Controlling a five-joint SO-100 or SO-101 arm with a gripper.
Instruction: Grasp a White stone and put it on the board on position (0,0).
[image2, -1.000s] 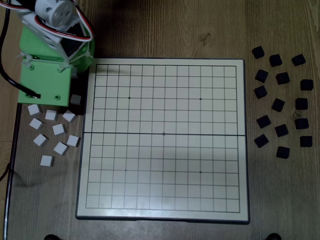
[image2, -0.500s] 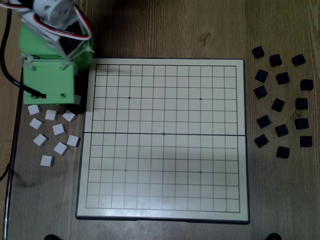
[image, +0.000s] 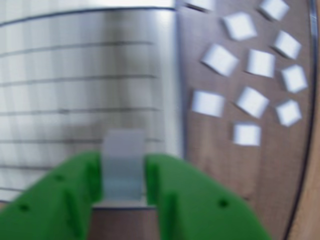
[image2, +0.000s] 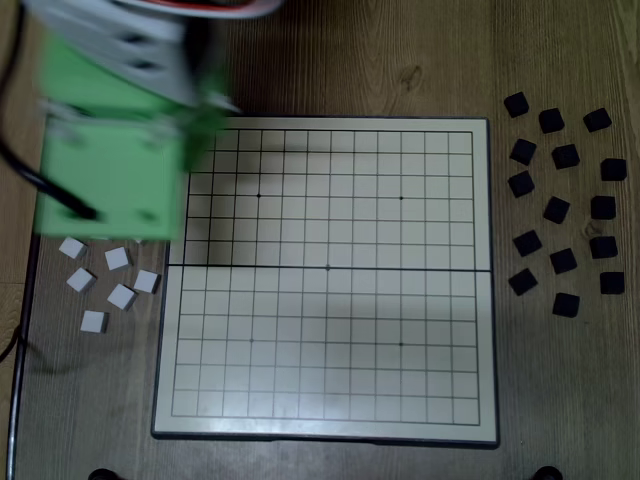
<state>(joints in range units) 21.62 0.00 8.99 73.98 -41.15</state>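
Note:
In the wrist view my green gripper is shut on a White stone, held between the two fingers above the board near its rim. Several more white stones lie on the wood to the right of the board in that view. In the fixed view the arm's blurred green body hangs over the board's upper left edge and hides the fingers and the held stone. Position (0,0), the central dot on the bold fold line, is bare.
Loose white stones lie on the wooden table left of the board in the fixed view. Several black stones are scattered to its right. A dark cable runs down the left edge.
The arm has risen and swung right, from over the white pile to the board's left edge. It looks bigger and blurred now and covers some of the pile.

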